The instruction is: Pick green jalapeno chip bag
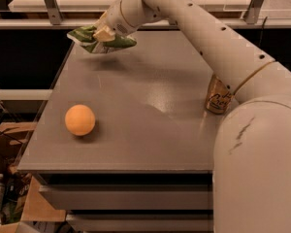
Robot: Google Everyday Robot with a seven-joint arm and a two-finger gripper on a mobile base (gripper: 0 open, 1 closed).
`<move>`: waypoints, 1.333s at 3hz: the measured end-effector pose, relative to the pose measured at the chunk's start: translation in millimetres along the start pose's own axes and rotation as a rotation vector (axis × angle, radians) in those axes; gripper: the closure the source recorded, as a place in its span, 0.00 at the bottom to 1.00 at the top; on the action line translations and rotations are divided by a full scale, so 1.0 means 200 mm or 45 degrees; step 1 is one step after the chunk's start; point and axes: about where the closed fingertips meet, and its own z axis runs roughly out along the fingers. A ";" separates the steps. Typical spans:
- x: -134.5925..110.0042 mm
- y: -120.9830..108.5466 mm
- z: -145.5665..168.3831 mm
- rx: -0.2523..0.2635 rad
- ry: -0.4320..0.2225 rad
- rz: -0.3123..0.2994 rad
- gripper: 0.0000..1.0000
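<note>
The green jalapeno chip bag [94, 40] is a small crinkled green bag held in the air above the far left corner of the grey table [150, 110]; its shadow lies on the tabletop below. My gripper [105, 33] is shut on the bag's middle, with pale fingers clamped across it. My white arm reaches in from the right over the table.
An orange ball [80, 120] sits on the table's front left. A tan drink can [218, 97] stands at the right, partly behind my arm. A metal rail and white surface run behind the table. Cardboard boxes and bottles [0, 198] lie on the floor at the lower left.
</note>
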 end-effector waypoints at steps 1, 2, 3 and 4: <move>-0.09 -0.04 -0.08 0.036 -0.008 -0.072 1.00; -0.17 -0.08 -0.18 0.072 -0.019 -0.131 1.00; -0.21 -0.09 -0.29 0.082 -0.035 -0.174 1.00; -0.23 -0.09 -0.39 0.080 -0.040 -0.207 1.00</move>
